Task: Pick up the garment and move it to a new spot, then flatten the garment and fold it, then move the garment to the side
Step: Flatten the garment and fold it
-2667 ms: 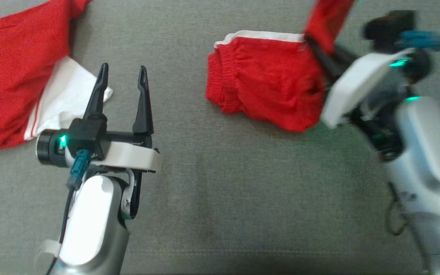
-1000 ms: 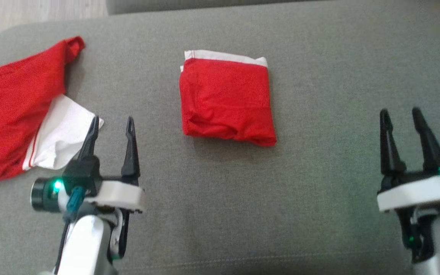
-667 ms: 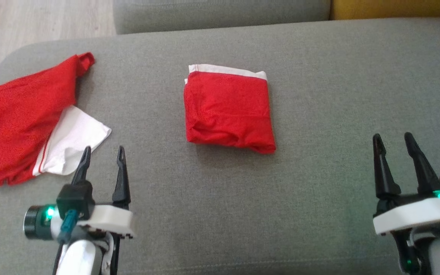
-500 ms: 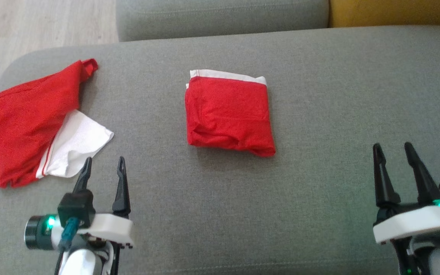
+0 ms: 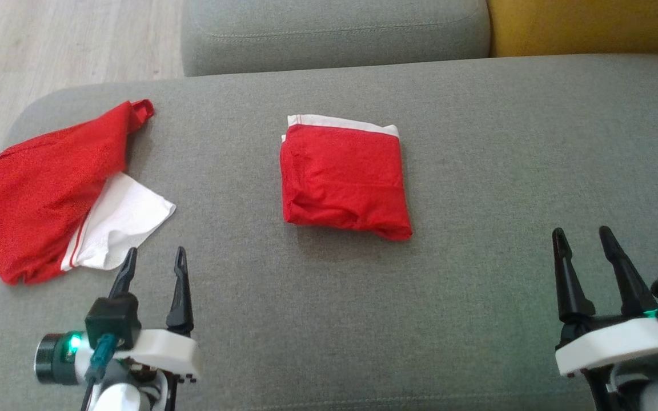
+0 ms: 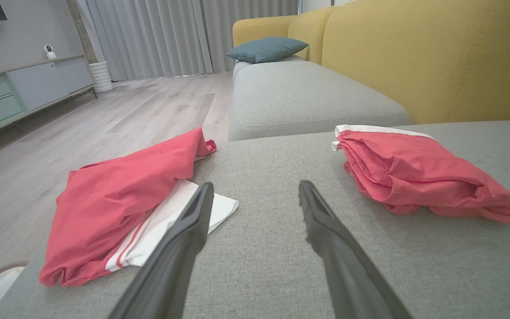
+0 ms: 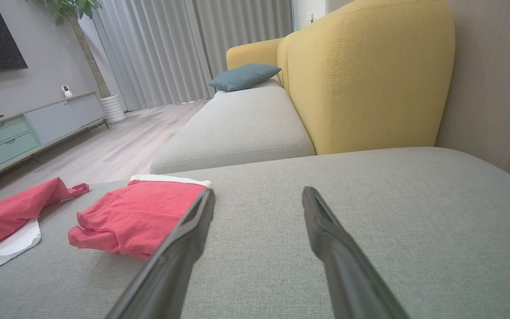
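Folded red garment point(image 5: 345, 178), white band along top

lol the folded garment point(image 5: 345, 182) right of the left tool point(image 5: 155, 251): red, white edge. The crumpled garment point(image 5: 49, 188) beside that tool: red, white, thin red stripes. Grey couch point(image 5: 477, 142).

1. The folded garment point(image 5: 345, 177) lay on the sofa seat point(image 5: 506, 142), ahead of both jaws: to the right of the left jaws and to the left of the right jaws, touching neither.
2. The loose garment point(image 5: 49, 188) lay on the same seat, ahead and left of the left jaws. Its nearest corner was just beyond their tips, well apart from the folded garment.
3. Behind the folded garment, farther from the jaws, stood a second cushion point(image 5: 334, 31), with the backrest point(image 5: 586, 25) to its right and the floor point(image 5: 66, 40) to its left.
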Motion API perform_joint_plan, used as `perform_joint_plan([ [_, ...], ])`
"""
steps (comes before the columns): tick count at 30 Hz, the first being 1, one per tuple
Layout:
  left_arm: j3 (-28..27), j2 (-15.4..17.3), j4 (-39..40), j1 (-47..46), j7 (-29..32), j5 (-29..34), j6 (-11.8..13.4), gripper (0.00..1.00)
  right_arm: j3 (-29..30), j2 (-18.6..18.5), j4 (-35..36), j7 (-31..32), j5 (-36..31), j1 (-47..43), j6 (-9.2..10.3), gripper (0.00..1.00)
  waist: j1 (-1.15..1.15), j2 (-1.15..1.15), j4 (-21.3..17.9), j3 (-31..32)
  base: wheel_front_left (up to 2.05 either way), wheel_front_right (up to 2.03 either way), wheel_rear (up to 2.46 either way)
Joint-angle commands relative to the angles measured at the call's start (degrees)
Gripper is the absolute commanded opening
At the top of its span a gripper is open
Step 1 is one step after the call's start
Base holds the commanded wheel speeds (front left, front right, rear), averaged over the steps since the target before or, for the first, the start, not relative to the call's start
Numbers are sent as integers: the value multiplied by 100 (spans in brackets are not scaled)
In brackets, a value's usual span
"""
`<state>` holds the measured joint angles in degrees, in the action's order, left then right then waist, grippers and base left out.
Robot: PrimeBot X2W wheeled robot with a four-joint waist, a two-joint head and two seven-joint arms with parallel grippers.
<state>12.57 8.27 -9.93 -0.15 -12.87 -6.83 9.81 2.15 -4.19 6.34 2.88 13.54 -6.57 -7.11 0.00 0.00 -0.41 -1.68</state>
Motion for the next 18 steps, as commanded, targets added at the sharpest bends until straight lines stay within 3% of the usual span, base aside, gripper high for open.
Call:
perform_joint_plan([
  [1,-162,102,208,-167,-9,-53,59,100,-126,-24,229,8,-33,123,-37,100,0,0,2,-3,0,0,0],
  [18,-89,152,259,-196,0,-98,107,100,-115,-1,226,17,-20,123,-37,100,0,0,-2,-25,0,0,0],
])
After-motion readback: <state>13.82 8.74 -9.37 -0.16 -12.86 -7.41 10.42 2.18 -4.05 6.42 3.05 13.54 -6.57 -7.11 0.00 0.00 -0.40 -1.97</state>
